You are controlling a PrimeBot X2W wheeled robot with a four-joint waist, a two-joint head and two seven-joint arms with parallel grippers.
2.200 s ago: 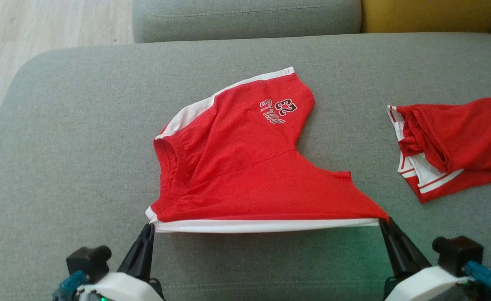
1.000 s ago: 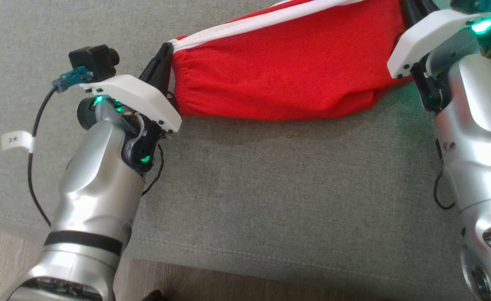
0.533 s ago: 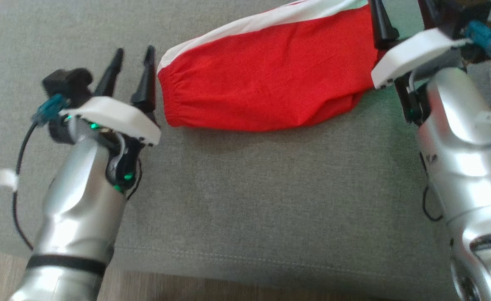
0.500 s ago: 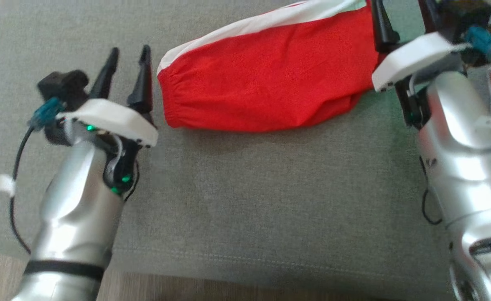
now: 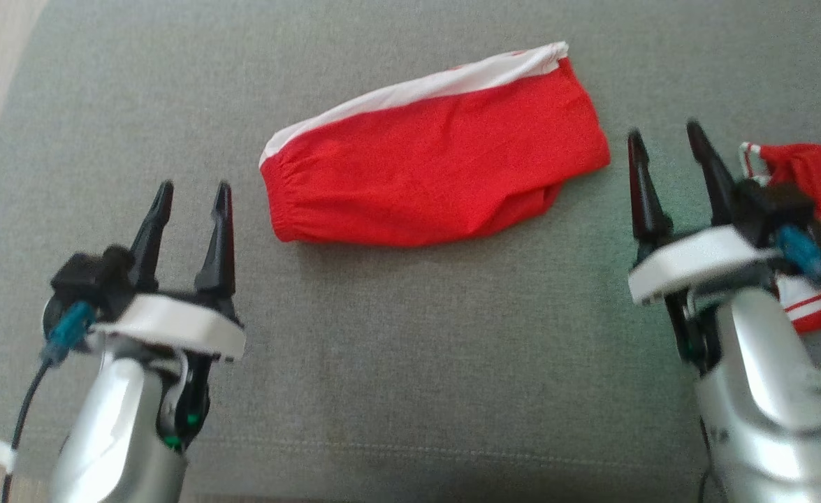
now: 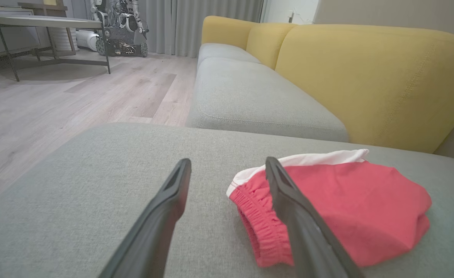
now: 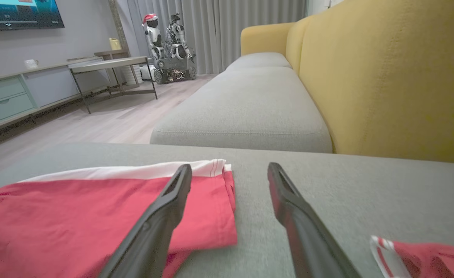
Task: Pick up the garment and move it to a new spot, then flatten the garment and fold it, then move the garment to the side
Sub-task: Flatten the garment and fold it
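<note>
The garment (image 5: 438, 175) is a pair of red shorts with a white side stripe, folded into a long band on the grey cushion (image 5: 396, 349). It also lies in the left wrist view (image 6: 339, 204) and the right wrist view (image 7: 95, 216). My left gripper (image 5: 190, 192) stands open to the left of its waistband end, apart from the cloth and holding nothing. My right gripper (image 5: 665, 140) is open just past the garment's right end, with nothing between its fingers. In each wrist view the two dark fingers (image 6: 165, 216) (image 7: 161, 216) are spread wide.
A second red and white garment (image 5: 808, 209) lies at the right edge, partly behind my right wrist, and its corner (image 7: 412, 255) lies low in the right wrist view. Yellow sofa backs (image 6: 377, 81) rise beyond the cushion. Wooden floor (image 6: 56, 100) and a table (image 6: 45, 27) lie to the left.
Both grippers have opened and let go of the garment's ends, then drawn back from it. The folded garment now lies free on the cushion. The head camera has tilted up.
</note>
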